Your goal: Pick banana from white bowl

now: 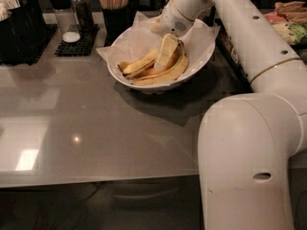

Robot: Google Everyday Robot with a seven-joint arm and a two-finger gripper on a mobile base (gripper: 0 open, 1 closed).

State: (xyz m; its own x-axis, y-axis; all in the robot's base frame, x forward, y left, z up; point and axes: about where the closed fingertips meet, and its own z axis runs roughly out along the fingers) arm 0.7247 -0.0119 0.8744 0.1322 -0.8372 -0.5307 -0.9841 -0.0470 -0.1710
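The white bowl (125, 78), lined with crinkled white paper, stands at the far middle of the grey table. Three bananas lie in it. The long, fairly straight banana (139, 64) with a brown streak lies on the left side. A more orange banana (152, 73) lies beside it, and a paler curved one (169, 73) runs along the front right. My gripper (168, 51) reaches down into the bowl from the back right. It partly covers the bananas.
A black mat (76, 42) with a salt shaker (64, 16) and a dark shaker stands at the back left. A cup of wooden sticks (112, 4) stands behind the bowl. A dark container (19, 28) is at the far left. My arm's large white link (249, 166) fills the right foreground.
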